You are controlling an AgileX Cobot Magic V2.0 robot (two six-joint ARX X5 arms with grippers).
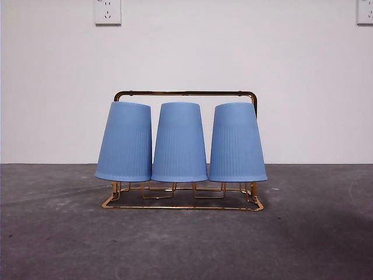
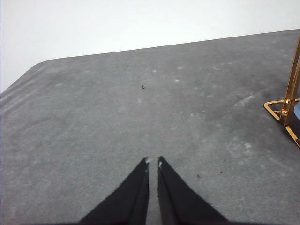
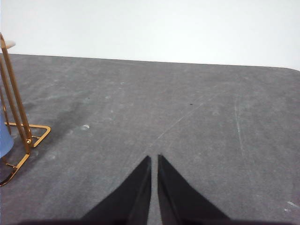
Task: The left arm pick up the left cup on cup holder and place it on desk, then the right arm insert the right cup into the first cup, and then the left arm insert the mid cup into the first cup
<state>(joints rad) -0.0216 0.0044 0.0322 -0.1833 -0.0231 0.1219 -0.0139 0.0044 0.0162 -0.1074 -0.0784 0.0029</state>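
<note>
Bare grey table [image 1: 186, 245] fills the near ground in the front view, with nothing set down on it yet. From my left wrist camera I see the left end effector [image 2: 153, 161] with its jaws pressed together and holding nothing, hovering over open table, a gold corner of the cup holder [image 2: 287, 105] showing at the frame's edge. My right wrist camera gives the mirror picture: the right end effector [image 3: 154, 158] pressed together and empty, the holder's other end beside it. Farther back, the cup holder [image 1: 185, 93] stands mid-table with three blue cups upside down on its pegs: the left cup [image 1: 125, 142], the mid cup [image 1: 179, 142] and the right cup [image 1: 236, 142], rims touching or nearly so. I judge no step done. The left cup's long axis runs roughly upright, slightly tilted, so my left arm, the nearer one, must reach toward the rack and lift it off upward.
</note>
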